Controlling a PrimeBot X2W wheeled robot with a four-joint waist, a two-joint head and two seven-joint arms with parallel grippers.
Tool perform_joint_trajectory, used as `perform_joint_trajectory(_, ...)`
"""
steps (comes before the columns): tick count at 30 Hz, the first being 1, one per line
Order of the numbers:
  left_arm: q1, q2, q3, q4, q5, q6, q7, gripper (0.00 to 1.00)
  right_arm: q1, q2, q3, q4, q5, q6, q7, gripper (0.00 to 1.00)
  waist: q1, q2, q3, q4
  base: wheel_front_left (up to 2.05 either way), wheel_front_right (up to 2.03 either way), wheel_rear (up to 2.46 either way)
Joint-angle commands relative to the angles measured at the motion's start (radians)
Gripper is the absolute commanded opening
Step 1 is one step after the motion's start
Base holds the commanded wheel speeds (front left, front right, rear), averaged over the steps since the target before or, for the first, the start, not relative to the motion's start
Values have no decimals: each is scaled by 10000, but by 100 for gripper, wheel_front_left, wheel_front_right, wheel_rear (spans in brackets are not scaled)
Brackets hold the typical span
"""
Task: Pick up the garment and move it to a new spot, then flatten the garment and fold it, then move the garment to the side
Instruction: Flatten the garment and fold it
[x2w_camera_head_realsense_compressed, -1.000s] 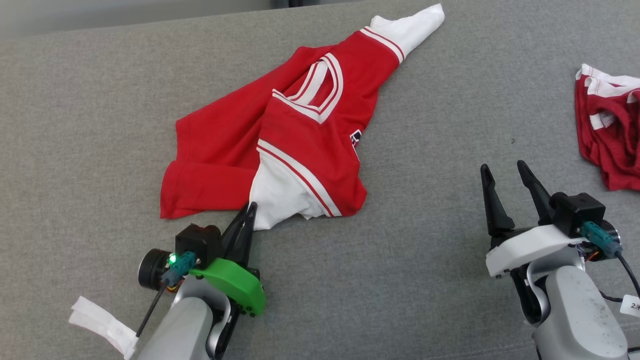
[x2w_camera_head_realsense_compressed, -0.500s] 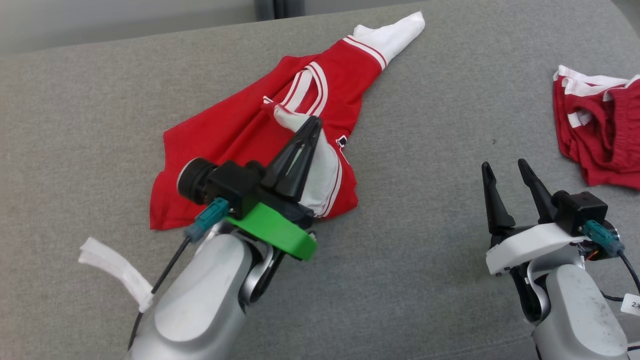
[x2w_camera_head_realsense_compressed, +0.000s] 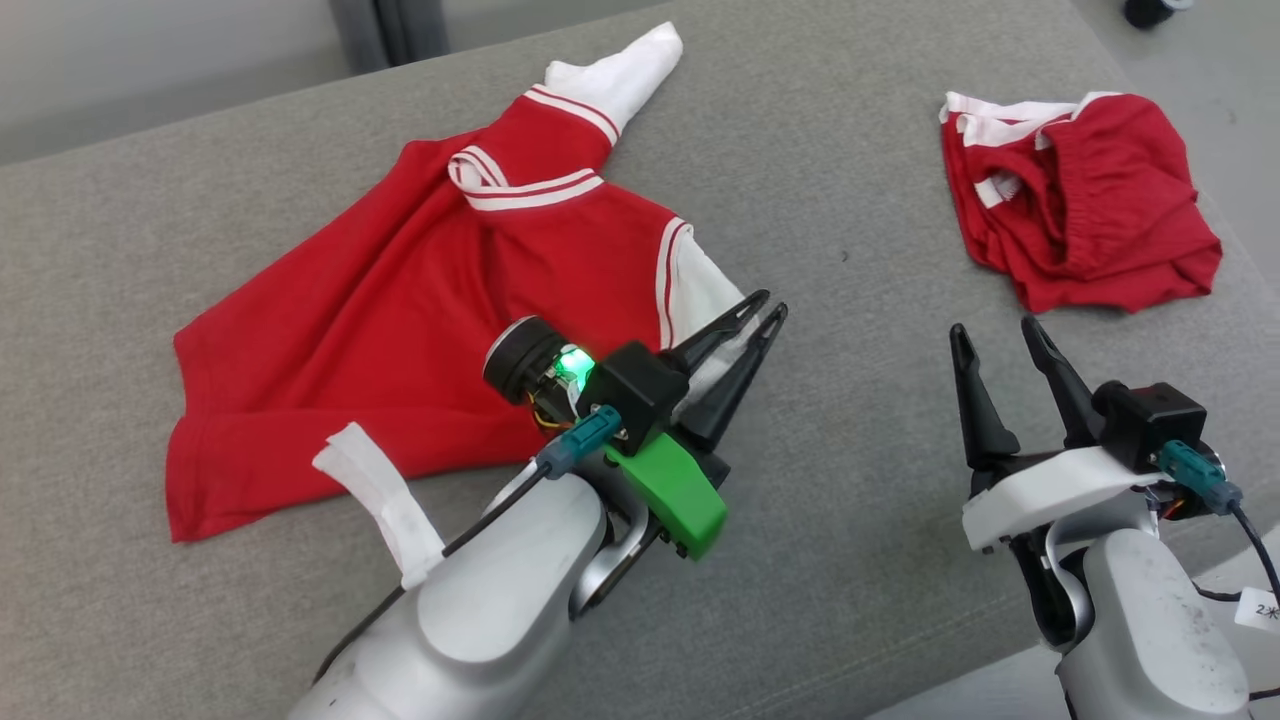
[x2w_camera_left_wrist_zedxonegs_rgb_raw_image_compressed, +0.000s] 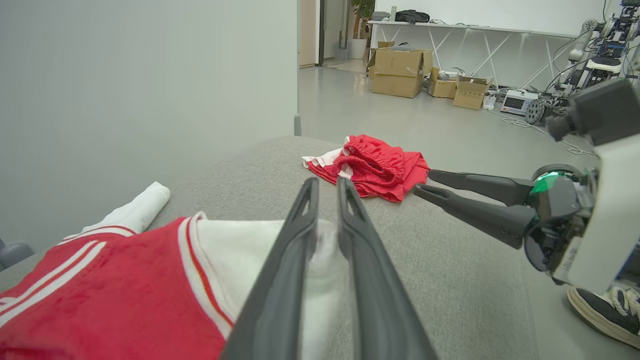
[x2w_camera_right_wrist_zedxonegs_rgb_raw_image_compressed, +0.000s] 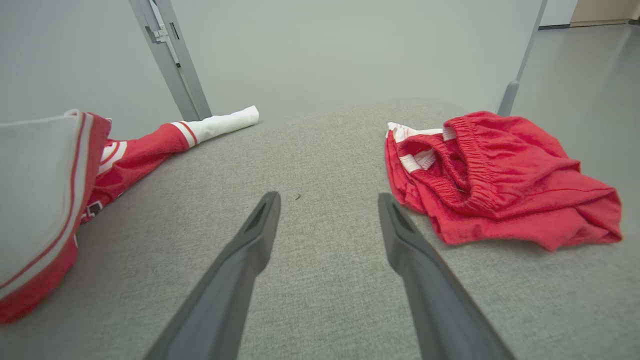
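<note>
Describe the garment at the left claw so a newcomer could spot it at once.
On the grey padded surface lie two red garments. The one meant is the red shirt, spread out on the robot's left with the left claw at its sleeve. Unlike the bunched red shorts, it has white sleeves and a striped collar.

Two garments — one white-sleeved red jersey (x2w_camera_head_realsense_compressed: 400, 300), one pair of red shorts (x2w_camera_head_realsense_compressed: 1080, 210) — lie on one grey surface (x2w_camera_head_realsense_compressed: 850, 480); two pincers: left pincer (x2w_camera_head_realsense_compressed: 773, 302), right pincer (x2w_camera_head_realsense_compressed: 993, 326).
</note>
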Motion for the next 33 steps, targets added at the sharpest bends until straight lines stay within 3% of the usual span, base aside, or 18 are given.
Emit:
perform_joint_trajectory(1, 235, 40, 94, 100, -18, -32, -1, 100, 105, -26, -70, -53, -62, -17, -43, 100, 0, -1, 59, -395, 0, 0, 0)
perform_joint_trajectory(8, 940, 3, 1098, 254, 279, 4, -1, 100, 247, -21, -273, -52, -277, -17, -44, 100, 0, -1, -173, 277, 0, 0, 0)
perform_joint_trajectory(21, 2621, 381, 4465, 178, 1175, 828, -1, 100, 158, -33, -54, -24, -483, -17, -43, 100, 0, -1, -721, 1889, 0, 0, 0)
perform_joint_trajectory(33, 4705, 425, 7355, -250, 1862, 892, 1, 100, 756, -35, 47, 165, -608, -17, -43, 100, 0, -1, -1322, 2512, 0, 0, 0)
